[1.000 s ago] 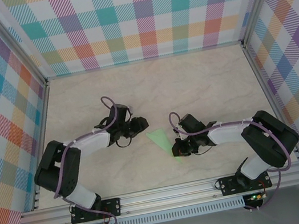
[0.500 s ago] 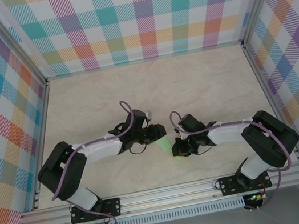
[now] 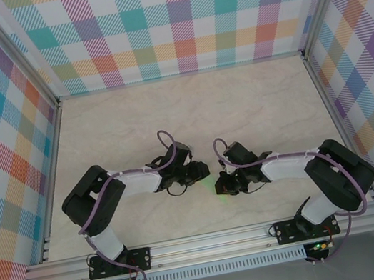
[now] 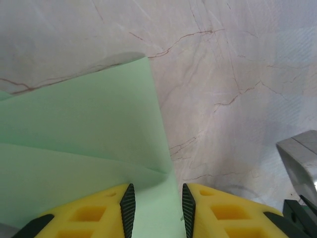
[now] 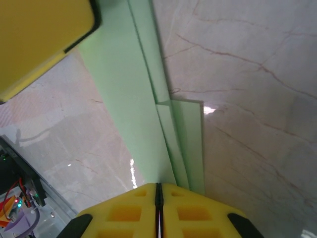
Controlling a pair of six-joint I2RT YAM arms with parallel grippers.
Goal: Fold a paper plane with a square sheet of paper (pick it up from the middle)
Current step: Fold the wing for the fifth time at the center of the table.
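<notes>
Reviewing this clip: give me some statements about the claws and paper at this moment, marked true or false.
1. The right claw is shut on the paper. True.
2. The left claw is fully shut. False: its jaws stand apart, with paper in the gap.
3. The paper is a flat, unfolded square. False: folded layers overlap.
4. The table looks like veined marble. True.

The left gripper (image 3: 201, 172) has swung right onto the paper plane (image 4: 74, 148), seemingly straddling its edge.

White arms (image 3: 134, 185) with black joints, purple cables (image 3: 165, 132), yellow gripper fingers (image 4: 89, 216).
</notes>
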